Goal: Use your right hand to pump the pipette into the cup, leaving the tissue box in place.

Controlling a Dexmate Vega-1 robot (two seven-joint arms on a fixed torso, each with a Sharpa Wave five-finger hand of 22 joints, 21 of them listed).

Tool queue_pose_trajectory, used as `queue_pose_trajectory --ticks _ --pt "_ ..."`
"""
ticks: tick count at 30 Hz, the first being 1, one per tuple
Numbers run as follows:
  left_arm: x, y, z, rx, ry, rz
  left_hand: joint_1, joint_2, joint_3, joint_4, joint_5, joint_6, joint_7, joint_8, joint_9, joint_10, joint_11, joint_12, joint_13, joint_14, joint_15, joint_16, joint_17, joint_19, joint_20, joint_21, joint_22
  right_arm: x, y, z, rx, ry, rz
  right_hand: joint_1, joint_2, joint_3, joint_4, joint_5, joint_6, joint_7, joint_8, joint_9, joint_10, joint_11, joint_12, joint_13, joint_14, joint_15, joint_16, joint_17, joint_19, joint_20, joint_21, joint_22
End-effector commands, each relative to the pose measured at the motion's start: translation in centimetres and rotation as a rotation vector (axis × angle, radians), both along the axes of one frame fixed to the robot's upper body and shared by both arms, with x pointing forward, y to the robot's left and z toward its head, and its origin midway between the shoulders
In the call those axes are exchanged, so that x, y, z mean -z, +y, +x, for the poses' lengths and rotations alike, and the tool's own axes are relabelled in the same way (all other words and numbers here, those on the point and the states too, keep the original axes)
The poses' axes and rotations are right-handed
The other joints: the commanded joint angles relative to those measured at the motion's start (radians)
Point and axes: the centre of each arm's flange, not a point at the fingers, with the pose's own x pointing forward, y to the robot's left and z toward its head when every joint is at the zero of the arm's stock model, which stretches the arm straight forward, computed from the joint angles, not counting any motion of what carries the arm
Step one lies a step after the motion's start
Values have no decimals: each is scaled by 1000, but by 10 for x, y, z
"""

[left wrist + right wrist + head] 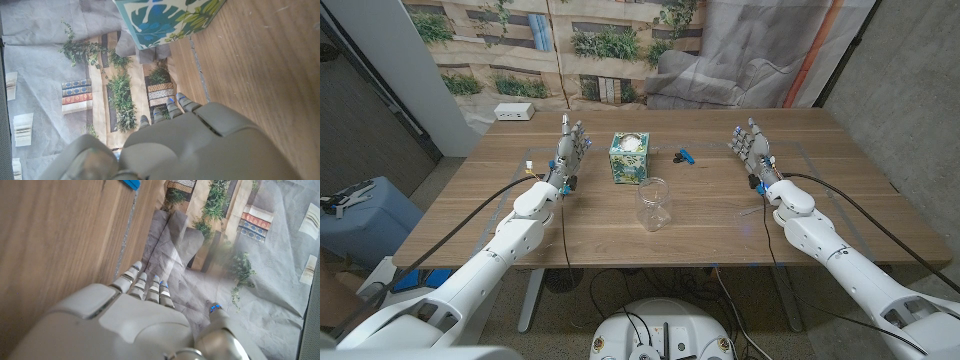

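Pipette (685, 155) lies on the wooden table (840, 200) to the right of the clear cup (654, 204), well apart from it and not yet touched; it appears as a thin, clear stick, too small to tell which end is the bulb. Proceeding left to right: the left hand (567, 152) stands on edge near the table's left side, fingers extended and apart, holding nothing, and should remain where it is. Tissue box (629, 157), leaf-patterned, sits just beside that hand's reach and directly behind the cup; it must not be disturbed. The cup stands upright near the table's middle, apparently empty. The right hand (752, 150) stands upright behind the pipette, fingers spread, palm facing inward, empty. In judgement, the step in hand is the reach: the right hand should draw back toward the pipette, keeping low and short of the tissue box, and close on the bulb end so the tip remains free. A thin item lying flat may slide or roll under fingertips; a pinch from both sides is advisable. The carry to the cup should approach from the right, clear of the box.
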Motion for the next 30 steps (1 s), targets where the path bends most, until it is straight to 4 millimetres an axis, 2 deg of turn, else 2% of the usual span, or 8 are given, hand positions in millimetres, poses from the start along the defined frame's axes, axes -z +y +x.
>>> queue_pose_trajectory --ticks 1,14,30 --pt "0 0 0 0 0 0 -1 43 -7 1 4 2 -9 6 2 -4 -7 4 5 -7 -115 6 5 -11 -91 5 1 -1 -11 5 11 -13 -4 5 9 3 2 8 14 -3 7 2 9 0 6 5 3 -6 4 3 5 -3 8 3" --pt "0 0 0 0 0 0 -1 43 -7 1 4 2 -9 6 2 -4 -5 4 5 -7 -116 6 5 -11 -90 5 1 -9 -22 4 -10 -42 -104 16 8 2 0 12 27 -8 12 1 22 -2 10 4 13 -13 4 -8 2 -15 9 2" --pt "0 0 0 0 0 0 -1 42 -7 1 4 2 -9 6 2 -4 -6 4 5 -8 -116 6 5 -11 -90 5 1 -14 -37 -14 0 -161 -251 31 11 6 -8 15 45 -16 16 1 40 -3 14 4 34 -25 7 -24 7 -24 12 1"
